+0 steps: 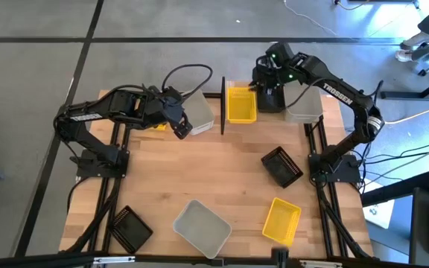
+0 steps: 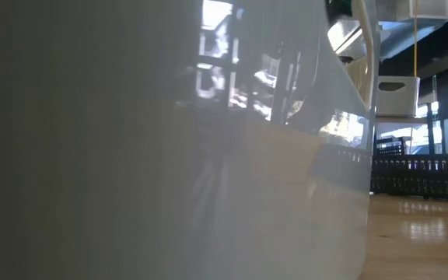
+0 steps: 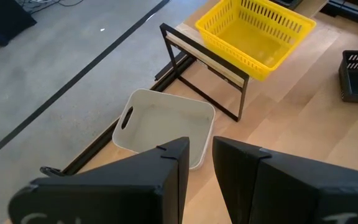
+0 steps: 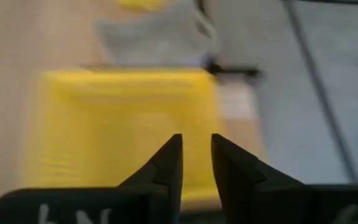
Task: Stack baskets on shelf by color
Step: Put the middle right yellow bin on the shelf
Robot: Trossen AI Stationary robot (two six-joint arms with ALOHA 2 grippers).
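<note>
visible: three yellow baskets (image 1: 241, 104), three whitish baskets (image 1: 200, 227), three black baskets (image 1: 281, 165); left end effector (image 3: 201, 158) and right end effector (image 4: 196, 155) fingers apart, empty.

A basket (image 1: 241, 104) sits on the shelf (image 1: 223, 105) just beside the right end effector (image 1: 261, 88); another bin (image 1: 304, 105) lies, apparently, behind it.

From overhead we look straight down on the bench (image 1: 222, 186). Our low camera sits against a whitish bin (image 2: 169, 155). Both wrist cameras share the shelved yellow basket (image 3: 257, 31) (image 4: 123, 124).
</note>
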